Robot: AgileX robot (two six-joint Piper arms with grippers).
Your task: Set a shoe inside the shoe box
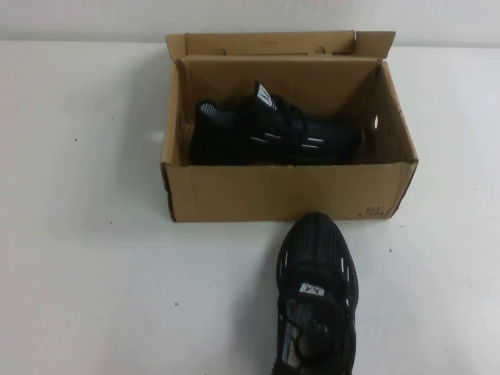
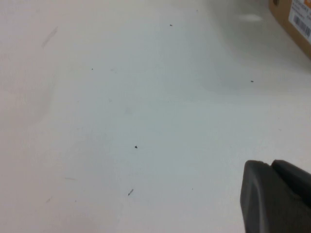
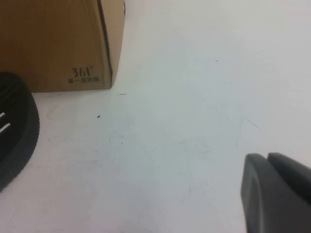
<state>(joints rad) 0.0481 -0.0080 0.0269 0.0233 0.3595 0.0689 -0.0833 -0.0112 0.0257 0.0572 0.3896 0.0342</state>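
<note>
A brown cardboard shoe box (image 1: 281,191) stands open at the back middle of the table, lid flap up. One black sneaker (image 1: 273,133) sits upright inside it. A second black shoe (image 1: 316,297) rests on the table just in front of the box, toe pointing at the front wall. Neither arm shows in the high view. My left gripper (image 2: 271,164) is shut and empty over bare table, with a corner of the box (image 2: 294,22) far off. My right gripper (image 3: 267,156) is shut and empty, near the box's printed corner (image 3: 53,43) and the shoe's toe (image 3: 14,136).
The white tabletop (image 1: 86,234) stretches wide on both sides of the box. A white wall runs along the back edge behind the box lid.
</note>
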